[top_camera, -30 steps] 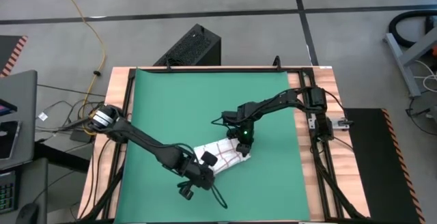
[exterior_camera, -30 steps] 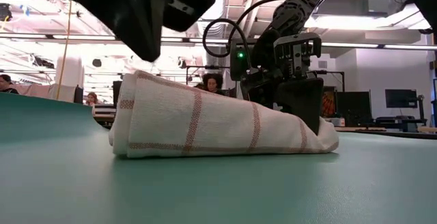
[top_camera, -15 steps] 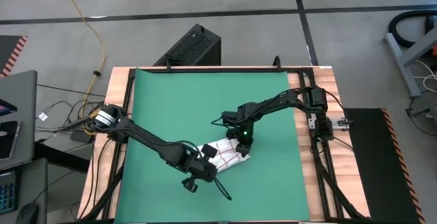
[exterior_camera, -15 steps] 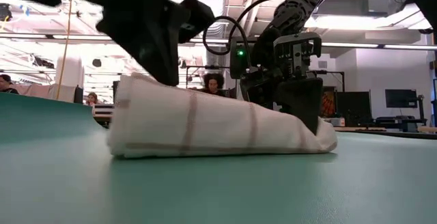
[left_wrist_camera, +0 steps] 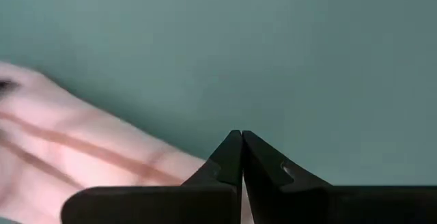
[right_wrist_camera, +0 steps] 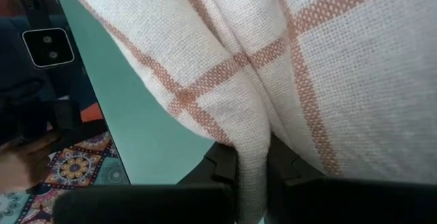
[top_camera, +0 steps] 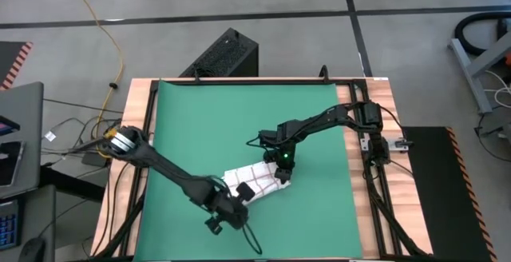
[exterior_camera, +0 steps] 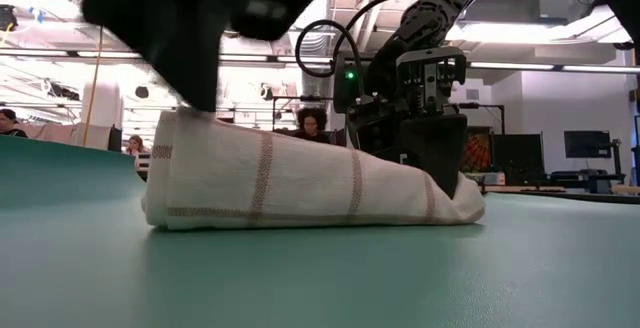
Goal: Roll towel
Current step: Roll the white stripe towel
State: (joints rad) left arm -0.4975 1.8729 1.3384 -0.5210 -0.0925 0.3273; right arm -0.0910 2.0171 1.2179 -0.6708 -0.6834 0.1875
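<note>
High: towel [top_camera: 257,182] mid-mat, left gripper [top_camera: 226,212] at its near-left end | Low: loose roll, probably unfinished | Left wrist: your fingers [left_wrist_camera: 225,166] clenched, empty | Right wrist: right gripper [right_wrist_camera: 251,173] pinches a towel fold.

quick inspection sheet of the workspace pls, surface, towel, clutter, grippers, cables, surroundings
surface: green mat on a wooden table.
job's things: towel rolled into a loose bundle on the mat.
clutter: nothing seen on the mat.
grippers: right gripper with jaws shut on a fold of the towel; left gripper with jaws shut, empty, at the towel's other end.
cables: yellow cable on the floor.
surroundings: black box behind the table; people in the room beyond.
</note>
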